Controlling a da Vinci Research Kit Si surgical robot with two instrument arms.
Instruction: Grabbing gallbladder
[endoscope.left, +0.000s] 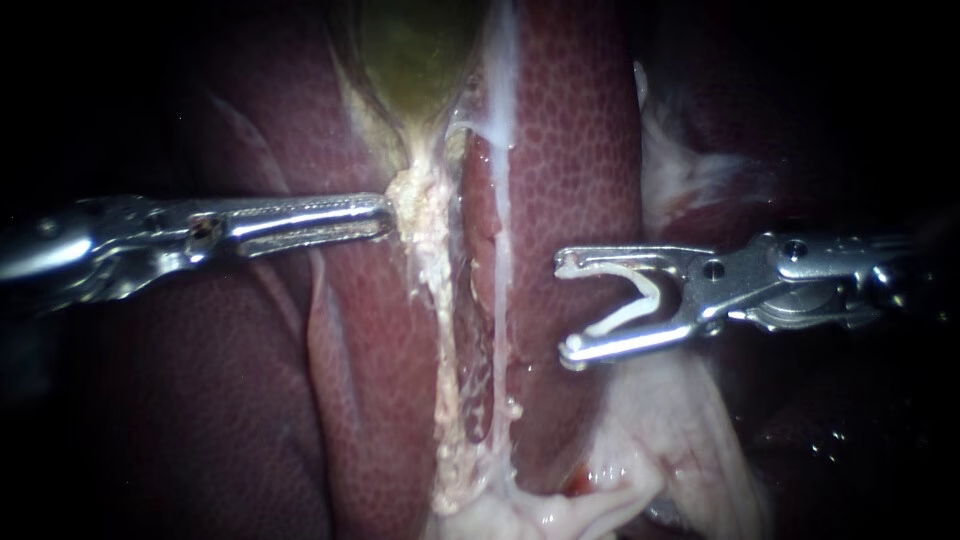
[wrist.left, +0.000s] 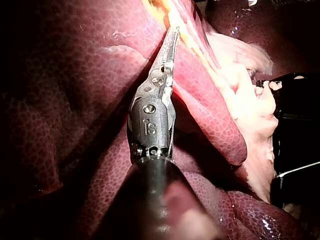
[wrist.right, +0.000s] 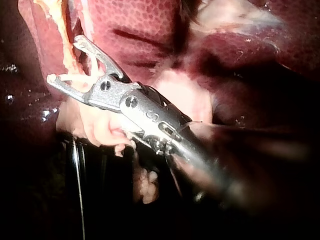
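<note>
One grab looks done: slender silver left instrument (endoscope.left: 385, 215) jaws pinch pale crusty neck tissue (endoscope.left: 425, 230) just under the greenish gallbladder (endoscope.left: 420, 60). Steel right instrument (endoscope.left: 568, 307) jaws stand wide around a white clip (endoscope.left: 640, 300) (idle, off tissue).

Liver (endoscope.left: 570, 150) gap free between pale strand (endoscope.left: 440, 300) and right instrument's (endoscope.left: 567, 307) clip (endoscope.left: 640, 290).

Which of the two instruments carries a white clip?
The right instrument: a white clip sits between its spread jaws. The left instrument carries none; its jaws grip pale tissue below the gallbladder.
</note>
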